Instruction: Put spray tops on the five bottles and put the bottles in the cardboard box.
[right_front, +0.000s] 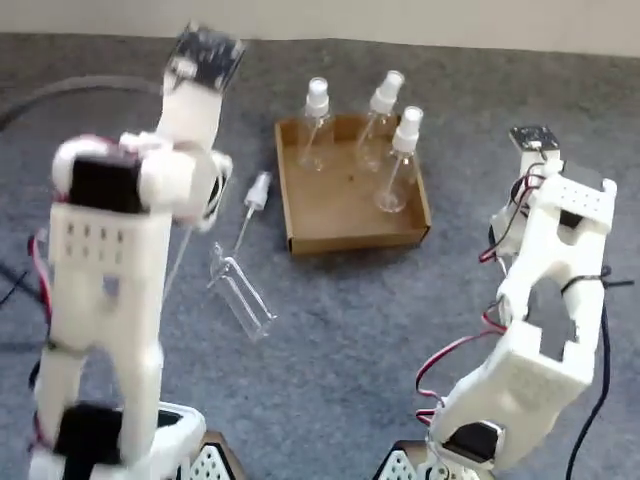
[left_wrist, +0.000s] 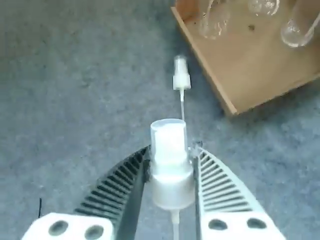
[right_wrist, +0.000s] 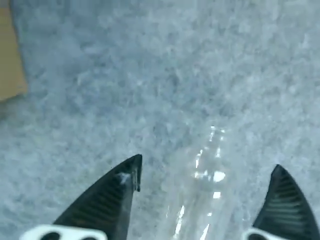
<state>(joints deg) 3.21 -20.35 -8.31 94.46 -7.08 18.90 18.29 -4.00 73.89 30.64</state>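
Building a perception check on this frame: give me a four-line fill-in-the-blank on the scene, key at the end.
1. The cardboard box holds ___ capped bottles.
2. The left gripper is shut on a ___.
3. A loose spray top lies on the carpet beside the ___.
4. The right gripper has its jaws ___, with a clear bottle between them.
Missing words: three; spray top; cardboard box; open.
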